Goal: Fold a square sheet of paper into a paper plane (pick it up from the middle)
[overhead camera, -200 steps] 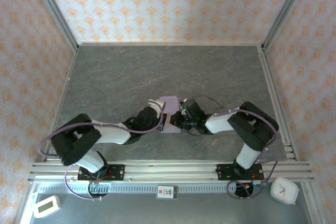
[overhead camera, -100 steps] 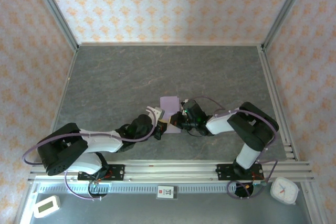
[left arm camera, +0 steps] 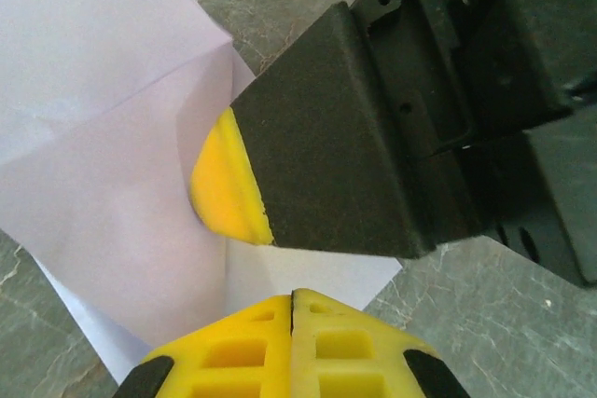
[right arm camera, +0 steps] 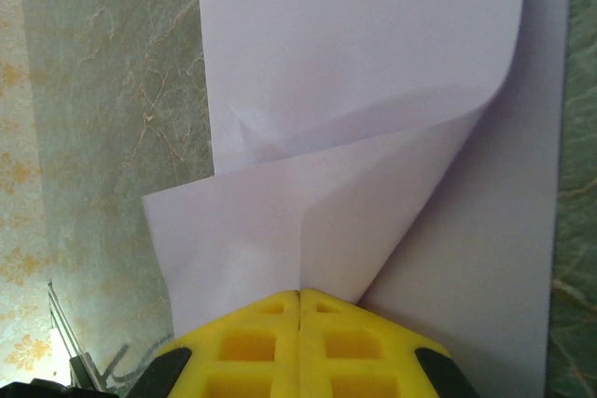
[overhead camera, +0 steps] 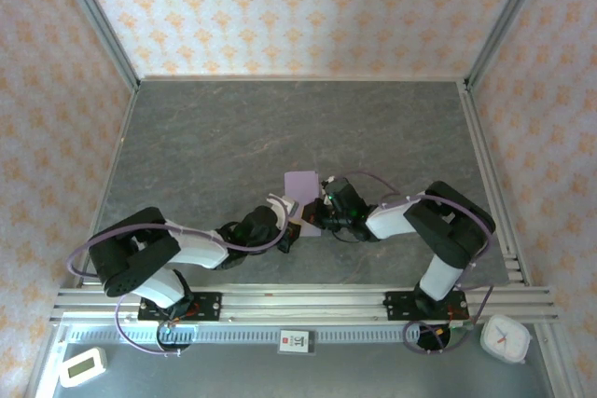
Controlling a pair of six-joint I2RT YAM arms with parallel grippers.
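The square sheet of paper (overhead camera: 300,184) is pale lilac and lies partly folded on the grey table (overhead camera: 233,137), just ahead of both grippers. In the right wrist view a raised flap (right arm camera: 308,221) curls up off the flat sheet (right arm camera: 354,34), and a crease runs down into the seam of my right gripper (right arm camera: 299,294), which is shut on that flap. In the left wrist view the right gripper's black finger with its yellow pad (left arm camera: 224,188) presses into the paper (left arm camera: 103,109). My left gripper (left arm camera: 293,295) is shut, with its tips over the sheet's near corner and nothing seen between them. From above, the left gripper (overhead camera: 289,224) and right gripper (overhead camera: 322,214) meet at the sheet's near edge.
A metal rail (overhead camera: 298,303) carrying both arm bases runs along the near edge. A white clock (overhead camera: 505,337) sits at the near right and a small white timer (overhead camera: 82,366) at the near left. Patterned walls with metal frame posts (overhead camera: 98,20) enclose the table.
The left arm drew back from beside the sheet, then came forward again, bringing its shut gripper to the sheet's near edge. The right gripper stayed in place on the paper.
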